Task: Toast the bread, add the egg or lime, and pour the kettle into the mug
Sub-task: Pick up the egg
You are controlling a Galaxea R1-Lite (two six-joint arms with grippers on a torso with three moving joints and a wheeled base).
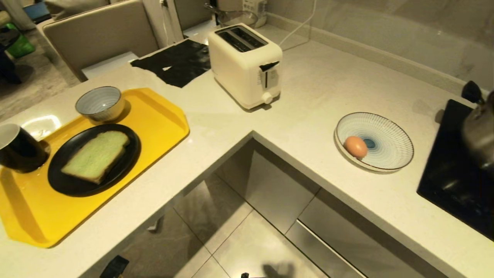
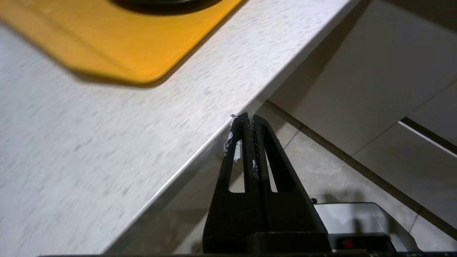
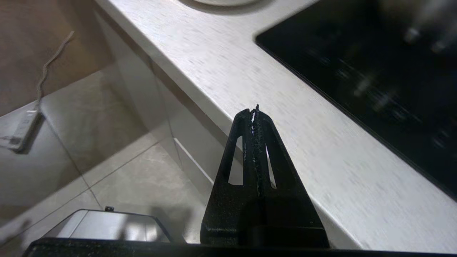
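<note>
The pale green bread [image 1: 95,155] lies flat on a black plate [image 1: 77,186] on a yellow tray [image 1: 162,116]. At the tray's left end stands the black mug [image 1: 17,148]. The egg [image 1: 355,146] rests in a striped dish [image 1: 391,135] on the right counter. The kettle [image 1: 480,127] is cut off at the right edge, on a black hob [image 1: 455,177]. No lime is in view. Only the tip of my left gripper shows in the head view. My left gripper [image 2: 249,116] is shut and empty by the counter edge near the tray [image 2: 125,43]. Beside the hob [image 3: 375,71], my right gripper [image 3: 254,111] is also shut and empty.
A cream two-slot toaster [image 1: 245,63] stands at the back of the L-shaped counter [image 1: 316,92]. A small striped bowl [image 1: 99,102] sits on the tray's far end. A black sheet [image 1: 177,61] lies to the left of the toaster. Cabinet fronts and tiled floor [image 1: 239,239] fill the inner corner.
</note>
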